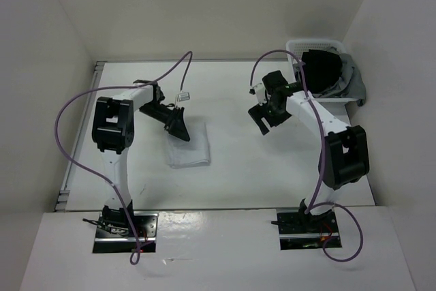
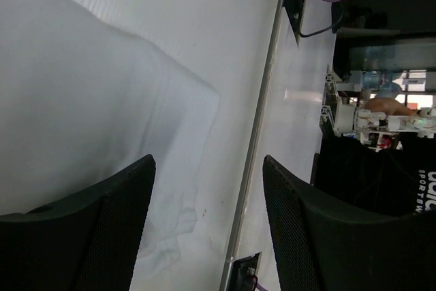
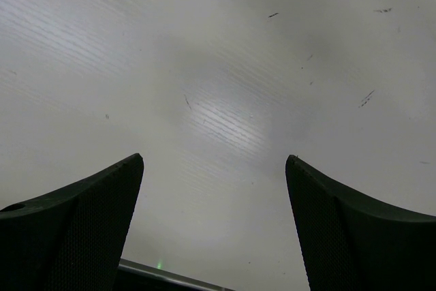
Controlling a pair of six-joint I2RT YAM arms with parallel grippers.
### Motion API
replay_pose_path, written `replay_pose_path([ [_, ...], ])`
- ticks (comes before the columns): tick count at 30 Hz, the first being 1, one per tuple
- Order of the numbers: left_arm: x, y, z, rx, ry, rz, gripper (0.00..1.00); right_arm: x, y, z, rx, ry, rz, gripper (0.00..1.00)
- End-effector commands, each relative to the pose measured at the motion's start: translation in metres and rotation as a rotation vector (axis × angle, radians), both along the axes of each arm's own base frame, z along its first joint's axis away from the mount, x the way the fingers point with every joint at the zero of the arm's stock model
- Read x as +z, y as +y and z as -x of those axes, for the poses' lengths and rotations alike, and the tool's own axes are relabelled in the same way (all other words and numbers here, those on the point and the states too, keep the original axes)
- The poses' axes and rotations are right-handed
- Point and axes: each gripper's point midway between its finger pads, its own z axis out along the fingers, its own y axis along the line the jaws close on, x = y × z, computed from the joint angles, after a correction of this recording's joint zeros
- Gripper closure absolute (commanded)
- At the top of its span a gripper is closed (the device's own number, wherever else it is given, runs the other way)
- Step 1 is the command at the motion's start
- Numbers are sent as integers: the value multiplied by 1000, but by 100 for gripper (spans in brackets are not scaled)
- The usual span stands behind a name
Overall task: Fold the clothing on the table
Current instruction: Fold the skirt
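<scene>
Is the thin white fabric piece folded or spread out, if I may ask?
Folded: the thin white fabric piece is a compact rectangle; the left wrist view shows overlapping layers.
</scene>
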Motion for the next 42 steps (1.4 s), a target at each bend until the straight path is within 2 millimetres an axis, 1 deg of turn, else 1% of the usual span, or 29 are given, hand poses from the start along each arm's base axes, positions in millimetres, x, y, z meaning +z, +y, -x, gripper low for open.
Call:
replay_pose_path([
  [1, -11, 5, -1, 21, 11, 68, 29, 3, 7, -11, -4, -25, -30, 11],
  [3, -19, 8, 3, 34, 47, 74, 29, -1, 7, -11, -4, -13, -27, 11],
  [6, -33, 16, 4, 54, 82, 75, 29, -8, 9, -12, -1, 1, -31, 11],
  [7, -40, 20, 8, 64, 109, 75, 29, -8, 10, -14, -1, 1, -31, 11],
  [11, -53, 28, 20, 75, 159, 69, 29, -12, 12, -16, 2, 14, -36, 11],
  [12, -56, 29, 23, 67, 161, 63, 29, -16, 14, -15, 6, 27, -42, 11],
  [13, -56, 31, 22, 76, 161, 64, 29, -15, 15, -17, 6, 19, -45, 11],
  [14, -61, 32, 29, 74, 186, 65, 29, -20, 14, -17, 5, 30, -41, 11],
  [16, -66, 33, 34, 69, 207, 55, 29, -17, 15, -20, 6, 22, -44, 11],
  [17, -66, 33, 34, 69, 208, 55, 29, -21, 18, -18, 15, 33, -40, 11],
  [21, -67, 34, 35, 60, 199, 49, 29, -21, 18, -18, 15, 34, -40, 11],
  [22, -65, 33, 30, 63, 191, 48, 29, -21, 18, -18, 15, 34, -40, 11],
  [25, -62, 21, 26, 22, 161, 43, 29, -21, 18, -18, 15, 34, -40, 11],
  [26, -62, 16, 24, 13, 165, 39, 29, -18, 19, -18, 15, 25, -43, 11],
  [27, -58, 7, 20, -12, 141, 36, 29, -18, 19, -18, 15, 25, -43, 11],
  [29, -56, -4, 15, -32, 127, 42, 29, -14, 17, -19, 12, 12, -38, 11],
  [30, -55, -12, 11, -51, 113, 40, 29, -14, 15, -17, 9, 9, -30, 11],
  [31, -51, -17, 8, -54, 97, 56, 29, -8, 15, -17, 9, -5, -35, 11],
  [32, -52, -18, 3, -50, 101, 53, 29, -12, 12, -14, 5, 3, -21, 11],
  [33, -54, -23, 2, -50, 118, 60, 29, -10, 11, -11, 5, 0, -22, 11],
  [34, -51, -30, -5, -58, 92, 74, 29, -6, 9, -12, 2, -16, -19, 11],
  [35, -51, -31, -9, -53, 96, 71, 29, -9, 8, -9, 2, -6, -15, 11],
  [36, -55, -36, -9, -61, 110, 67, 29, -9, 6, -10, -3, -10, -3, 11],
  [37, -52, -42, -10, -73, 97, 77, 29, -8, 5, -7, -3, -10, -3, 11],
  [38, -52, -43, -15, -70, 93, 76, 29, -8, 3, -7, -7, -13, 5, 11],
  [39, -54, -49, -13, -83, 100, 73, 29, -8, 2, -5, -7, -11, 6, 11],
  [40, -52, -56, -11, -102, 89, 74, 29, -8, 3, -4, -15, -10, 3, 11],
  [41, -50, -57, -14, -100, 85, 74, 29, -8, 1, -5, -18, -13, 11, 11],
  [42, -46, -62, -16, -114, 62, 78, 29, -8, 1, -5, -18, -13, 11, 11],
])
